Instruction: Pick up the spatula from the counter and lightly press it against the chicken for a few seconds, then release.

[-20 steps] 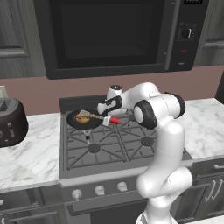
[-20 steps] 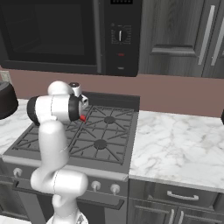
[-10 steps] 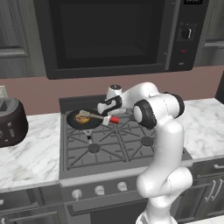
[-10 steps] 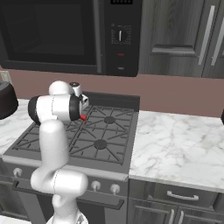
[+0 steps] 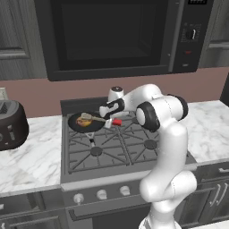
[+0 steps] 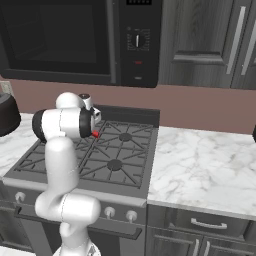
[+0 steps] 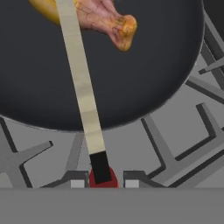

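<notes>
A spatula (image 7: 83, 96) with a pale flat shaft and a red handle end (image 7: 103, 178) reaches from my gripper (image 7: 104, 183) across the black pan (image 7: 153, 78). Its far end lies over the browned chicken (image 7: 109, 17). In the hand view the two fingertips (image 7: 77, 183) sit close on either side of the red handle. In the left base view the gripper (image 5: 109, 123) hovers low over the stove's back left burner, shut on the spatula (image 5: 100, 118). The blade rests on the chicken (image 5: 83, 120) in the pan (image 5: 71, 125). The right base view shows the red handle (image 6: 95, 134) beside the arm.
The pan's handle (image 5: 91, 137) points toward the stove front. A dark toaster (image 5: 11, 123) stands on the left counter. A microwave (image 5: 112, 36) hangs above the stove. Marble counter (image 6: 205, 165) stretches to the right of the grates (image 6: 115, 160).
</notes>
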